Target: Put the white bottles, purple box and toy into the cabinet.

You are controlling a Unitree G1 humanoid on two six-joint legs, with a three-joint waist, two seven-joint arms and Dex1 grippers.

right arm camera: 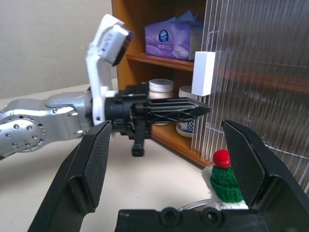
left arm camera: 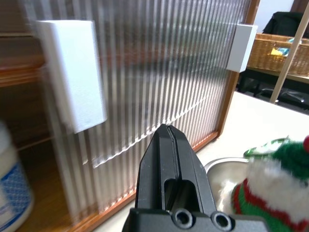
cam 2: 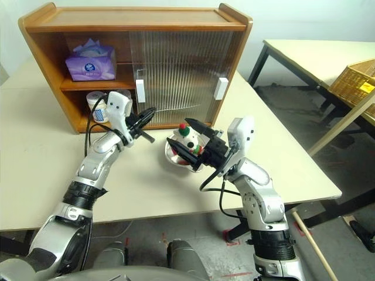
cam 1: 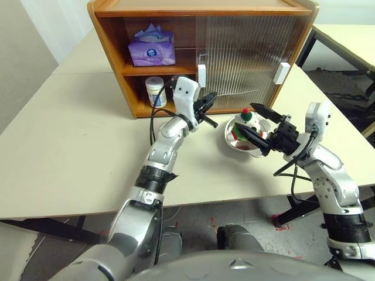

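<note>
The cabinet [cam 1: 205,10] stands at the back of the table, its left half uncovered. The purple box [cam 1: 151,50] lies on its upper shelf. Two white bottles [right arm camera: 161,88] stand side by side on the lower shelf. The toy [cam 1: 246,119] sits in a steel bowl [cam 1: 231,138] in front of the ribbed doors. My left gripper [cam 1: 208,100] is shut and holds nothing, pointing at the door by the white handle [left arm camera: 72,72]. My right gripper [right arm camera: 166,125] is open, its fingers level on either side of the toy's green hat, not touching it.
A second white handle [cam 1: 282,72] is on the right door. Another table [cam 2: 316,55] stands to the right with a wicker basket [cam 2: 351,85] near it. Bare tabletop [cam 1: 76,140] lies to the left, in front of the cabinet.
</note>
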